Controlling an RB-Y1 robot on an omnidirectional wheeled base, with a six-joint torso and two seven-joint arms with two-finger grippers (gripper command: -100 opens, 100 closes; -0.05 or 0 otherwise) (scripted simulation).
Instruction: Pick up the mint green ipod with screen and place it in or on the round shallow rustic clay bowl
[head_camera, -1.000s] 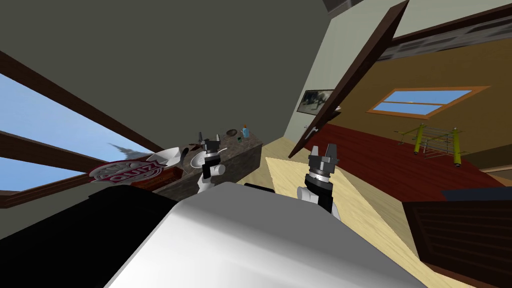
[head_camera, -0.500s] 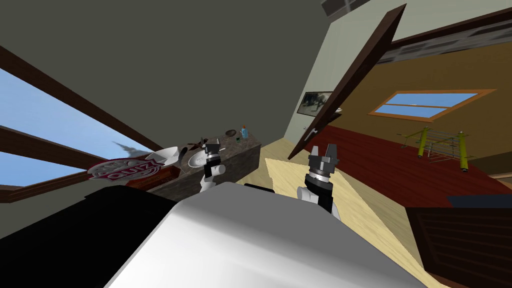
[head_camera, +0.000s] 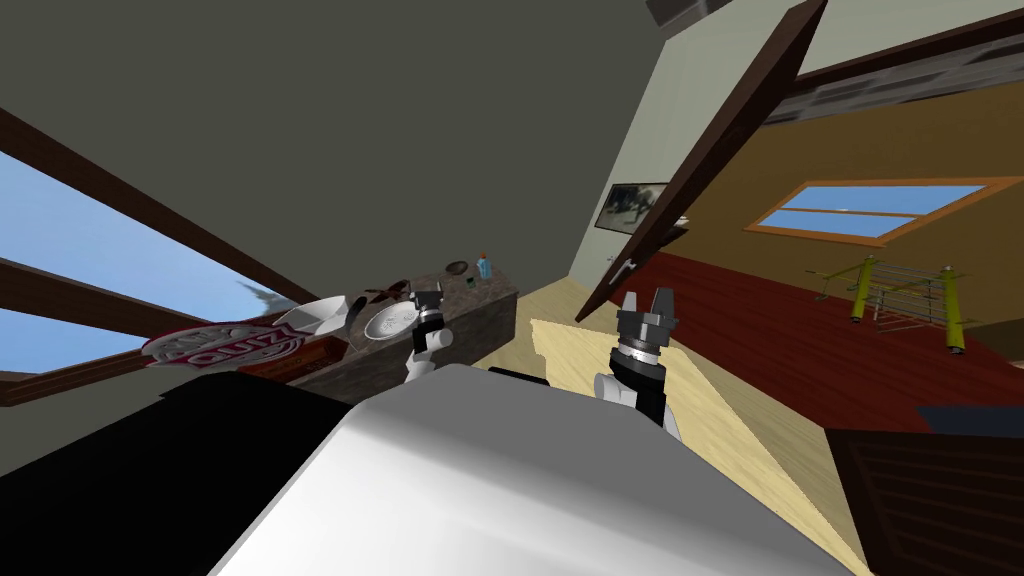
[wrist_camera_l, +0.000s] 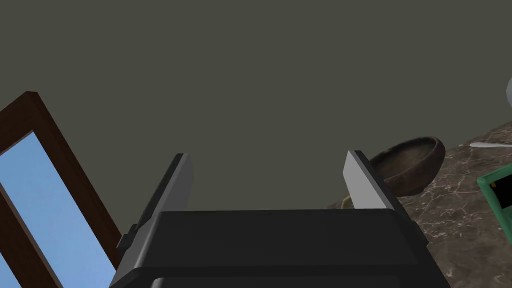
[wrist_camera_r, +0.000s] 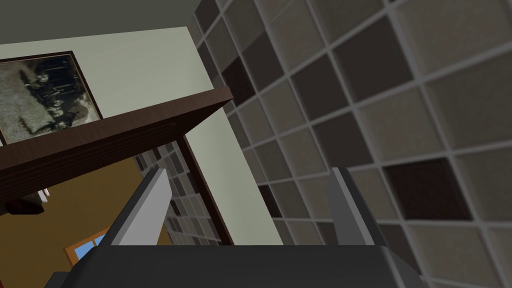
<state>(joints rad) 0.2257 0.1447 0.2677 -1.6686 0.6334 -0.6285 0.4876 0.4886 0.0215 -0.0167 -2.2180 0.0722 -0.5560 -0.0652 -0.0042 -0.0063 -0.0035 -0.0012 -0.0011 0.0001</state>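
**Left gripper open at the counter, ipod lying off to one side**

From the head: a dark marble counter (head_camera: 487, 302) under the grey wall. Left gripper (head_camera: 428, 293) raised at its near edge. Right gripper (head_camera: 647, 297) held up over the pale floor, well apart from the counter. Laid out along the counter top: a brown bowl (head_camera: 457, 267), a blue bottle (head_camera: 484, 265) just beside it, a white plate (head_camera: 390, 320) by the left wrist, and further along a white dish (head_camera: 320, 314) and a red round sign (head_camera: 225, 345). Close by bowl and bottle, a small dark speck (head_camera: 469, 284), too small to name from up there.

From the left wrist, much closer: both fingers (wrist_camera_l: 362, 180) spread wide, clasping nothing and pointing at the bare grey wall. Just past one finger, the same brown bowl, round and shallow, standing on the veined marble. Further out on that side, near the bowl but not touching it, the mint green ipod (wrist_camera_l: 500, 197) lying flat, with green rim and black screen plain to read and its far part cut by the picture's edge. Outside the fingers' gap altogether.

From the right wrist: fingers parted just as wide, gripping nothing.
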